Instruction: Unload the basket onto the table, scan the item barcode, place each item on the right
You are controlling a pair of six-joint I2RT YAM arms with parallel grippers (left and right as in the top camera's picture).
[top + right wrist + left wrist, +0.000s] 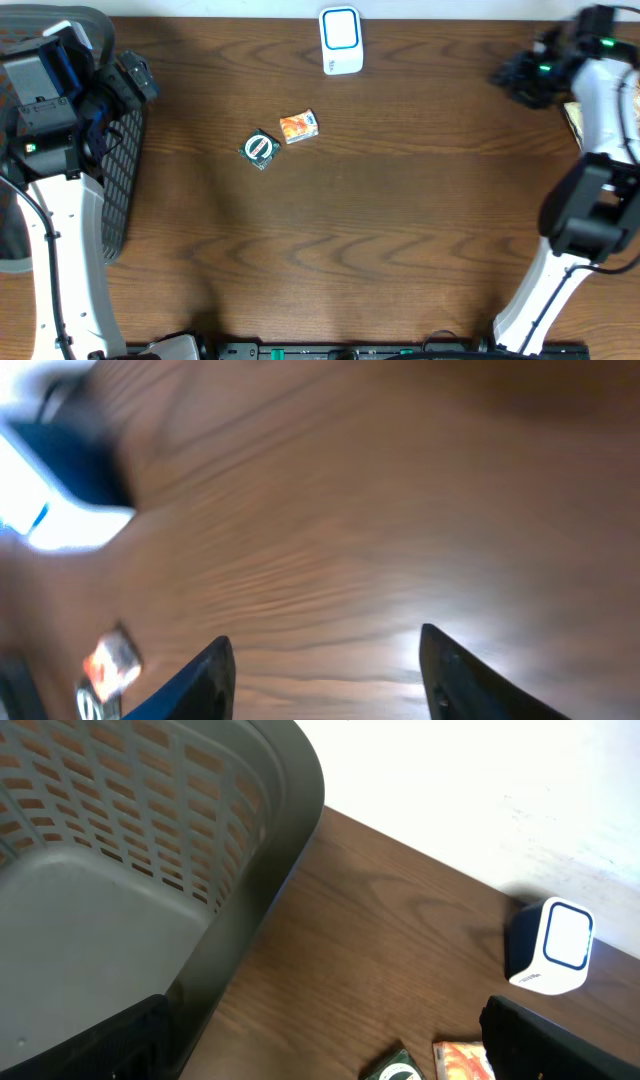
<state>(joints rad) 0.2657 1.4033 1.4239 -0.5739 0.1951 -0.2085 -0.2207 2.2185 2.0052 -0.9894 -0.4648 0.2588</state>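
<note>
Two small items lie mid-table: an orange packet (299, 126) and, beside it, a dark green packet with a round white label (260, 149). No barcode shows on either. The white scanner with a blue-ringed window (341, 40) stands at the far edge. My left gripper (135, 78) hovers open over the basket's far end, holding nothing; its wrist view shows the scanner (555, 945), the green packet (395, 1070) and the orange packet (462, 1062). My right gripper (510, 75) is open and empty at the far right, over bare wood (325, 660), with the orange packet (112, 660) far off.
A grey slotted basket (120, 170) stands at the table's left edge, under my left arm; its wall (250, 870) fills the left part of the left wrist view. Something yellowish (572, 118) lies partly hidden behind my right arm at the right edge.
</note>
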